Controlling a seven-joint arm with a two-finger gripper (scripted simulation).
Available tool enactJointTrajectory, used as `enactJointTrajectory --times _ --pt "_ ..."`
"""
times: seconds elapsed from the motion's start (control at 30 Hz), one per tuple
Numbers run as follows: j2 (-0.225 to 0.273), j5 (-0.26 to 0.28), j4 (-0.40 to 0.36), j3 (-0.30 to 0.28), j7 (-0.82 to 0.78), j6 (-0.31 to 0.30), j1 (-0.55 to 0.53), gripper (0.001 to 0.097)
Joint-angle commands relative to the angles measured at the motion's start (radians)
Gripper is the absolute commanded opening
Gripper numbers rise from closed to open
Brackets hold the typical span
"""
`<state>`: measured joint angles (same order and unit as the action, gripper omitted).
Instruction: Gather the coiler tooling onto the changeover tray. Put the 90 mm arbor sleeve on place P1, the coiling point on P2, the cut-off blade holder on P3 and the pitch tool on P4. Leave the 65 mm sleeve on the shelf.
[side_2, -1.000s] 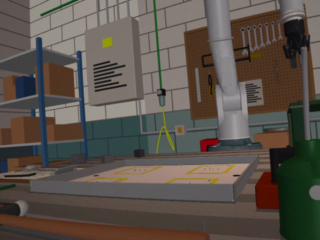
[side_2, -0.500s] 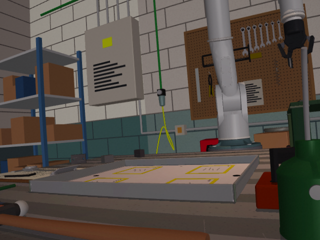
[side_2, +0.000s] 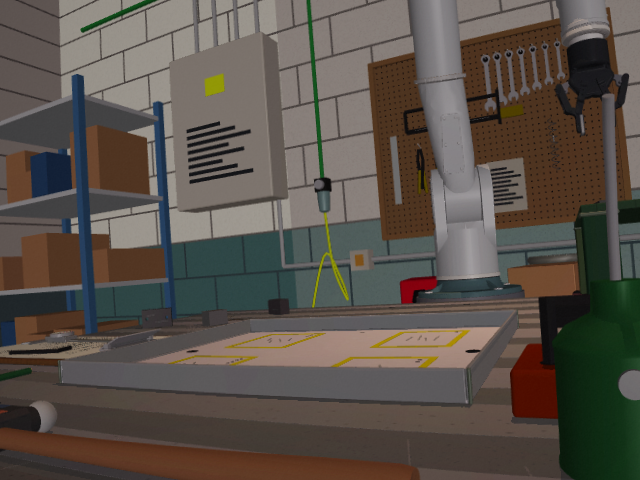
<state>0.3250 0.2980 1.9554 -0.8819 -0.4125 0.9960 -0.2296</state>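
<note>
A thin grey upright rod (side_2: 612,186) rises from the green machine at the right edge and passes in front of my gripper (side_2: 589,106), which hangs high before the pegboard, far above the bench. The grey changeover tray (side_2: 305,356) lies on the bench in the middle, with yellow-outlined places marked on its pale floor; no tool lies on any place I can see. Small dark blocks (side_2: 278,306) and grey pieces (side_2: 156,316) sit on the bench behind the tray's left side; I cannot tell which tooling they are. My gripper is open and holds nothing.
Cardboard boxes fill the blue shelf rack (side_2: 82,206) on the left. A green machine body (side_2: 599,377) and a red block (side_2: 532,385) crowd the tray's right side. The arm's base (side_2: 465,248) stands behind the tray. A brown handle (side_2: 207,460) lies across the foreground.
</note>
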Motion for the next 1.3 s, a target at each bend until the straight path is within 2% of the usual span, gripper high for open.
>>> enactJointTrajectory --times 0.0,0.53,0.6,0.93,1.1,1.27 --pt "0.000 0.000 -0.001 0.000 -0.002 0.000 0.000 0.0520" --pt "0.000 0.000 0.000 0.000 -0.011 0.000 0.000 0.0520" --pt "-0.005 -0.009 0.001 0.022 -0.022 -0.005 -0.015 0.0520" --pt "0.006 0.005 0.015 0.022 -0.010 -0.024 -0.019 0.0520" --pt "0.030 0.037 0.043 0.022 0.024 -0.063 -0.028 0.0520" --pt "0.081 0.108 0.093 0.022 0.099 -0.134 -0.045 0.0520"
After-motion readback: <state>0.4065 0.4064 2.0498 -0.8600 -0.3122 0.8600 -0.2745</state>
